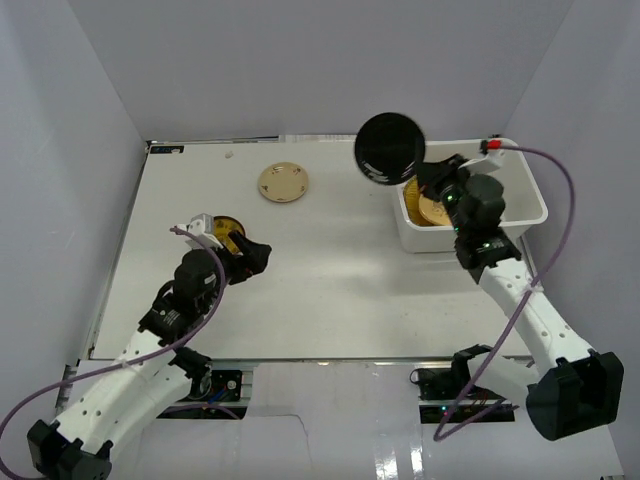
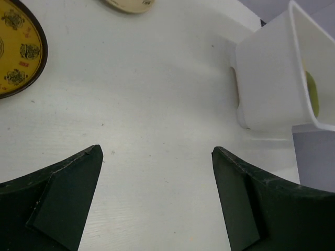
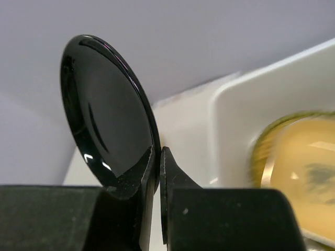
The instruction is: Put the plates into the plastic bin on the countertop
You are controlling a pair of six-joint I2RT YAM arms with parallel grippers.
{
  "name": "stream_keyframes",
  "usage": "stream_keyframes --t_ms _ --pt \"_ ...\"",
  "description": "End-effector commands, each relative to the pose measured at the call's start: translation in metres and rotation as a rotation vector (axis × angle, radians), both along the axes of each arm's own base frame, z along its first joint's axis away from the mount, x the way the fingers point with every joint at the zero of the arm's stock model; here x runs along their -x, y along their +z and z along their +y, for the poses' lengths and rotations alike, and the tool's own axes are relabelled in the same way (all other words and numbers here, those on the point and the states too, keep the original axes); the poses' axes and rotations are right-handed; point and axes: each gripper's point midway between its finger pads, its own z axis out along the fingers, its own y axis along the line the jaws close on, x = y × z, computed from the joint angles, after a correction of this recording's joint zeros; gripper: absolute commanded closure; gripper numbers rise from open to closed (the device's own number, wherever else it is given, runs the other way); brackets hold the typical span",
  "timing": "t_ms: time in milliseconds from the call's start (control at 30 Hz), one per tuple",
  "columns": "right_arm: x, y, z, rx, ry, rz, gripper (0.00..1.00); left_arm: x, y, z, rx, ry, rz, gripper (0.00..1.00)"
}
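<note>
Black plate [image 1: 389, 148] held on edge at upper centre, by the bin's [image 1: 532, 196] left corner

It's pinched at the rim by the right gripper [image 3: 158, 159], jaws clamped tight. Probably the drop-off step: it needs to be carried over the bin and laid on the yellowish plates [image 1: 425, 208] inside. The left gripper [image 2: 157, 151] is spread wide, nothing held, beside a yellow plate [image 1: 228, 232]. A beige plate [image 1: 283, 183] is left at upper middle. No obstacle is seen.

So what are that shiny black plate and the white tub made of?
The black plate looks like lacquered or glazed ware, maybe melamine: its mirror-smooth face throws sharp light streaks. The white tub looks like thin matte plastic: smooth moulded walls, rounded corners, flared rim.
</note>
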Motion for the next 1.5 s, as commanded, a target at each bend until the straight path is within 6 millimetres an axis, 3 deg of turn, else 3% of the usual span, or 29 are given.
stream_keyframes --t_ms 0,33,100,200,300,533,700,733,800,900,933,1000,1133,1233,1300,1400,1433,1467 --pt "-0.027 -0.021 -0.063 0.18 -0.075 0.1 0.92 -0.015 -0.008 -0.01 0.093 0.042 0.043 0.04" --pt "-0.035 -0.025 -0.09 0.181 -0.125 0.126 0.92 -0.02 -0.013 -0.005 0.087 0.084 0.055 0.04" --pt "-0.048 -0.041 -0.118 0.172 -0.143 0.182 0.92 -0.027 -0.031 0.0 0.075 0.149 0.12 0.02" --pt "-0.06 -0.064 -0.145 0.161 -0.187 0.253 0.92 -0.038 -0.05 0.014 0.043 0.237 0.174 0.02" --pt "-0.066 -0.085 -0.157 0.156 -0.21 0.305 0.92 -0.048 -0.068 0.027 0.066 0.279 0.228 0.02" --pt "-0.058 -0.114 -0.172 0.118 -0.255 0.361 0.91 -0.062 -0.106 0.085 0.149 0.464 0.344 0.02" --pt "-0.048 -0.111 -0.172 0.113 -0.251 0.336 0.73 -0.055 -0.148 0.116 0.181 0.576 0.452 0.02" --pt "-0.046 -0.107 -0.17 0.121 -0.243 0.324 0.64 -0.055 -0.152 0.121 0.191 0.59 0.462 0.02" --pt "-0.043 -0.106 -0.166 0.12 -0.216 0.324 0.58 -0.056 -0.156 0.137 0.231 0.639 0.469 0.03" --pt "-0.038 -0.101 -0.16 0.123 -0.187 0.304 0.38 -0.062 -0.158 0.145 0.257 0.659 0.477 0.07" --pt "-0.035 -0.099 -0.159 0.126 -0.183 0.303 0.27 -0.064 -0.161 0.148 0.262 0.668 0.488 0.09" --pt "-0.031 -0.095 -0.156 0.134 -0.164 0.29 0.25 -0.07 -0.159 0.153 0.253 0.681 0.485 0.1" --pt "-0.017 -0.065 -0.145 0.131 -0.124 0.198 0.23 -0.076 -0.17 0.162 0.231 0.712 0.525 0.18" --pt "-0.006 -0.047 -0.13 0.132 -0.068 0.144 0.24 -0.081 -0.181 0.163 0.224 0.708 0.562 0.31" --pt "-0.001 -0.033 -0.104 0.14 0.006 0.105 0.25 -0.082 -0.188 0.164 0.218 0.711 0.58 0.45" --pt "0.006 -0.026 -0.045 0.178 0.135 0.075 0.26 -0.085 -0.194 0.166 0.205 0.711 0.596 0.63" --pt "0.014 -0.018 -0.011 0.192 0.213 0.054 0.26 -0.086 -0.194 0.166 0.202 0.709 0.597 0.68" --pt "0.012 -0.018 -0.002 0.204 0.205 0.054 0.26 -0.087 -0.194 0.167 0.198 0.707 0.596 0.74"
